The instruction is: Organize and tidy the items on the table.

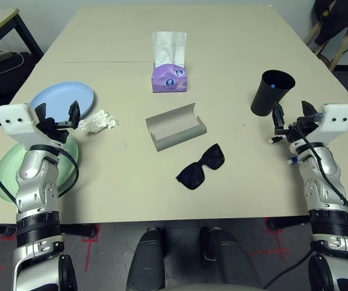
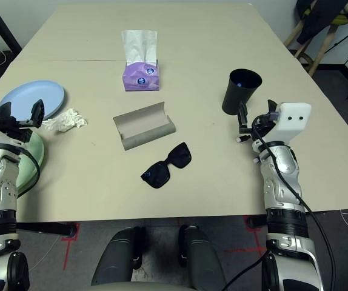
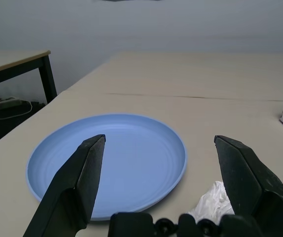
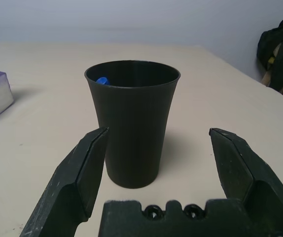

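Observation:
Black sunglasses (image 1: 200,167) lie near the table's front middle, just in front of the open grey glasses case (image 1: 175,127). A crumpled white tissue (image 1: 99,122) rests beside the light blue plate (image 1: 62,100); the pale green plate (image 1: 4,170) lies in front of it under my left forearm. My left gripper (image 1: 57,116) hovers open, facing the blue plate (image 3: 107,160) with nothing between its fingers. At the right stands the black cup (image 1: 271,92) with a blue-tipped pen (image 4: 101,80) inside. My right gripper (image 1: 291,118) is open just in front of the cup (image 4: 131,123), apart from it.
A purple tissue box (image 1: 170,76) stands at the table's (image 1: 234,182) middle back. A tan desk with black legs (image 1: 4,27) is off the far left; chairs and dark clothing (image 1: 344,24) are off the far right.

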